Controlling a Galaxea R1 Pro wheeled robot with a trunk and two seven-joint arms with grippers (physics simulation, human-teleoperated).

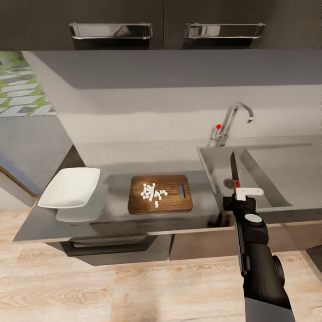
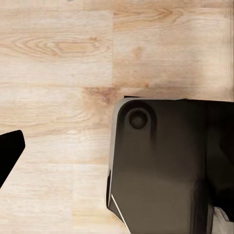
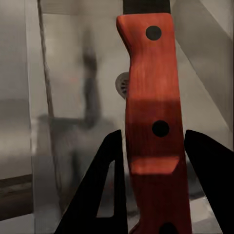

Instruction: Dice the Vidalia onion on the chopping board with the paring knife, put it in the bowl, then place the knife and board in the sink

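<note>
Right hand (image 3: 151, 146) clamps paring knife (image 3: 152, 97), red riveted handle, over metal sink (image 1: 264, 165).

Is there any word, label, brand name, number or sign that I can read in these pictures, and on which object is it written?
There is none to read.
The paring knife has a plain red handle with dark rivets, without a brand.
The chopping board, the bowl, the sink and the tap bear no writing.
The right gripper shows no label.
</note>
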